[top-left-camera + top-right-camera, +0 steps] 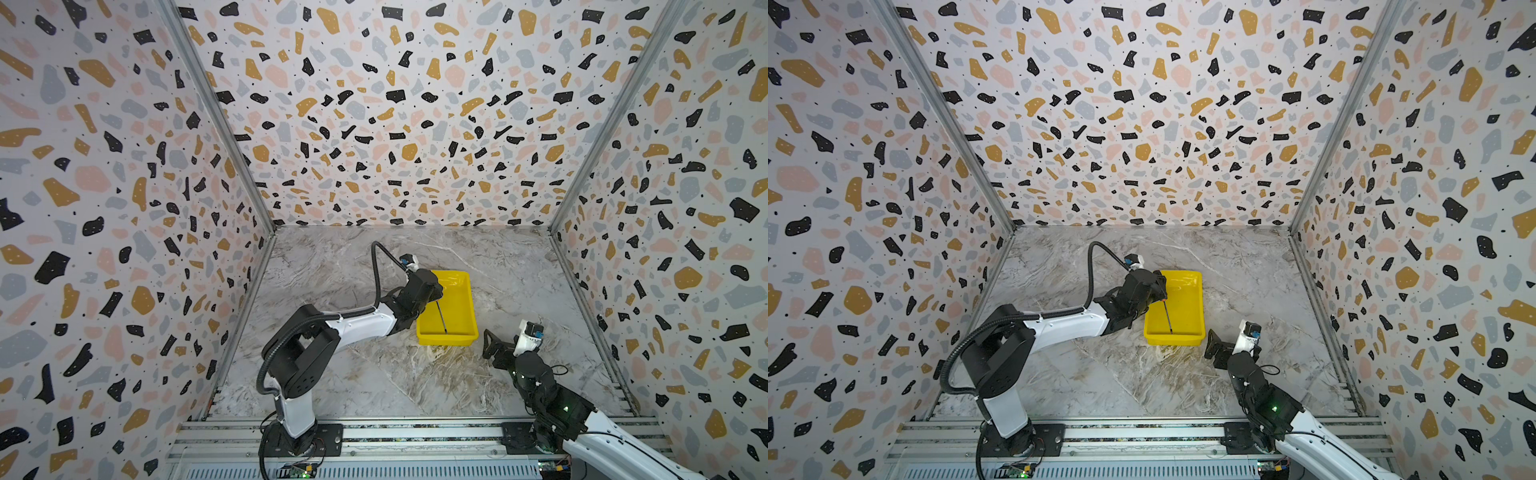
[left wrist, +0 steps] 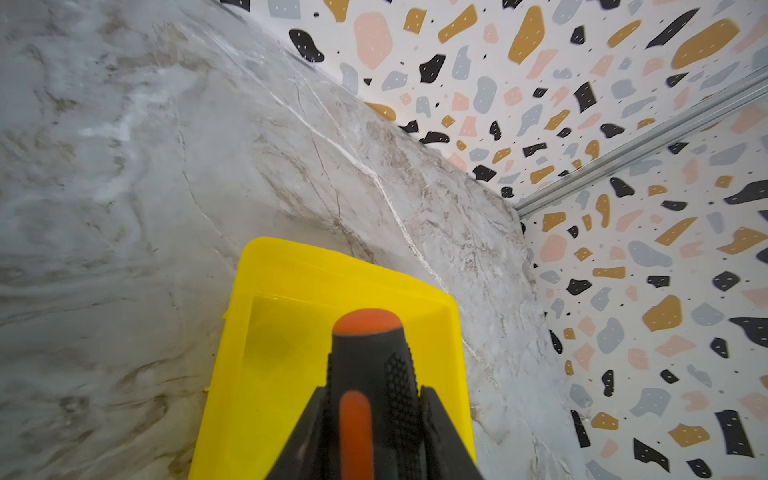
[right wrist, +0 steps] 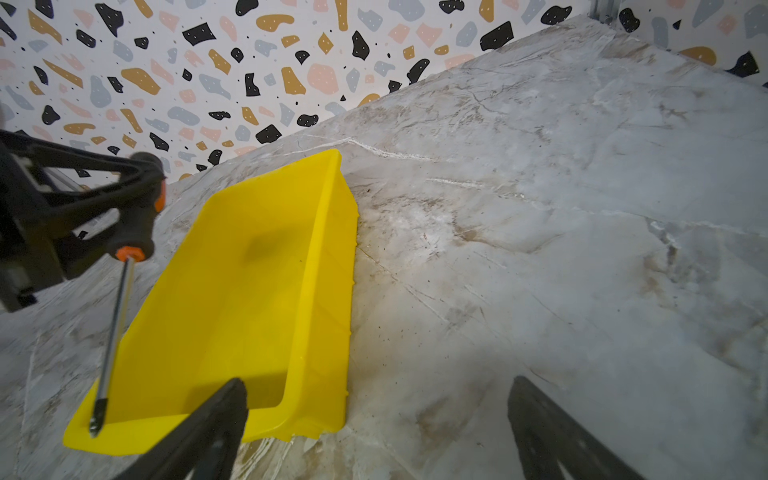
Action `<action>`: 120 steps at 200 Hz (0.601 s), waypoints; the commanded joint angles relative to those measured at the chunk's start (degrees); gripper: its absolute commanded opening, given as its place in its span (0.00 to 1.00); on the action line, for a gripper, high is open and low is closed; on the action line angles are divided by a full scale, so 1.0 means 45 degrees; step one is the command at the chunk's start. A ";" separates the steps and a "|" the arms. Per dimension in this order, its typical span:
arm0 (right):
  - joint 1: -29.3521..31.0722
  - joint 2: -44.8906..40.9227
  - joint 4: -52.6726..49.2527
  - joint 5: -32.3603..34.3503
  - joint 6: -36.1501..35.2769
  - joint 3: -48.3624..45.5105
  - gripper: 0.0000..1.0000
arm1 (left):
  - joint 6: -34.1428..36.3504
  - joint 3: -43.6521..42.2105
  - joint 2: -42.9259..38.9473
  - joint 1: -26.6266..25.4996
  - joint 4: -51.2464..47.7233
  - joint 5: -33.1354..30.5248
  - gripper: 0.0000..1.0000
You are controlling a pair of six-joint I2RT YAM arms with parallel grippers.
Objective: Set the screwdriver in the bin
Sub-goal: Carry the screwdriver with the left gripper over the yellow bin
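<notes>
In both top views the left gripper (image 1: 435,290) hides the handle of the screwdriver (image 1: 441,316). Only the shaft shows, slanting down over the bin (image 1: 446,340) toward its near wall, and whether the tip touches is unclear. The left fingers (image 2: 436,428) clench the handle. The right gripper (image 3: 378,381) is spread wide and holds nothing, just off the bin's near right corner. Open table (image 1: 519,282) lies right of the bin.

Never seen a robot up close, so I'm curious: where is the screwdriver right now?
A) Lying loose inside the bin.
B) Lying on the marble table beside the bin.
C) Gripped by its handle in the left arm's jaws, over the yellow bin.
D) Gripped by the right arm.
C: the left arm's jaws clamp the screwdriver by its handle above the bin.
</notes>
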 commanded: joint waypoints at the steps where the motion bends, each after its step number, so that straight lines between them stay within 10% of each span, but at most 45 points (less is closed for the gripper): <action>1: -0.0025 -0.0163 -0.0118 0.0096 0.0030 -0.0044 0.99 | -0.0018 0.0310 0.0427 -0.0050 0.0482 -0.0119 0.21; 120: -0.0023 0.0085 0.0005 -0.0080 -0.0054 0.0008 0.99 | -0.1691 0.0301 0.1212 -0.0064 -0.1076 -0.2248 0.23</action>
